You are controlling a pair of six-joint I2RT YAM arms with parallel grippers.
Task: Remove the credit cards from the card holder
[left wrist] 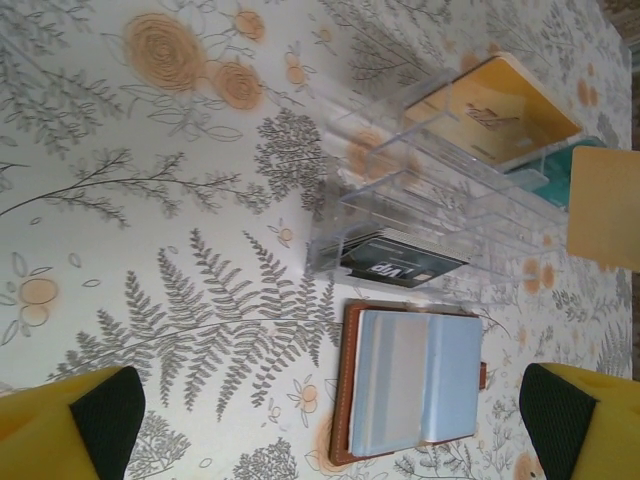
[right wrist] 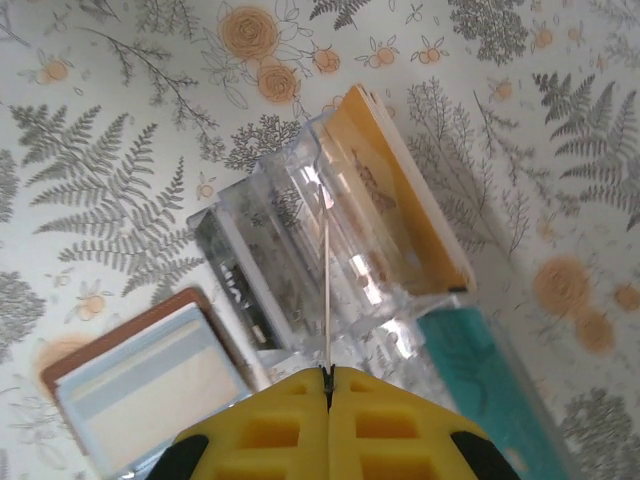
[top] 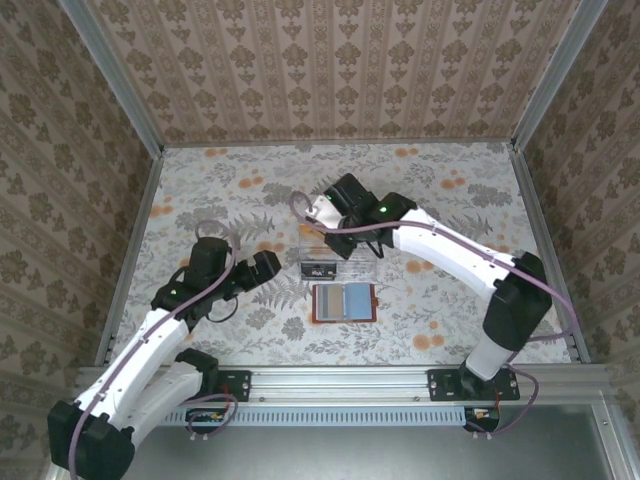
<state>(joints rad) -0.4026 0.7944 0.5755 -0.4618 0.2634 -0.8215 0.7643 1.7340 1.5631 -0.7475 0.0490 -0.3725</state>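
We saw the left fingers [left wrist: 330,415] spread wide and holding nothing. The card holder [left wrist: 415,390] lay on the desk [left wrist: 150,250] ahead of them, within the gap between the two and apart from both. From above, those fingers [top: 268,265] hung to the left of the holder [top: 343,302], clear of it.

The right fingers [right wrist: 328,375] were pressed together, pinching a thin card [right wrist: 327,290] that we saw edge-on above the clear tray [right wrist: 290,250]. The holder [right wrist: 150,385] lay just beside that tray, on its near side.

The holder lay open and flat, its grey-blue pockets facing up inside a reddish-brown rim. In the tray [left wrist: 430,190] we saw a black card [left wrist: 400,265] at the end by the holder and an orange card [left wrist: 500,110] at the other end. A teal card [left wrist: 545,170] lay beside the orange one; whether it sat inside the tray we could not tell.
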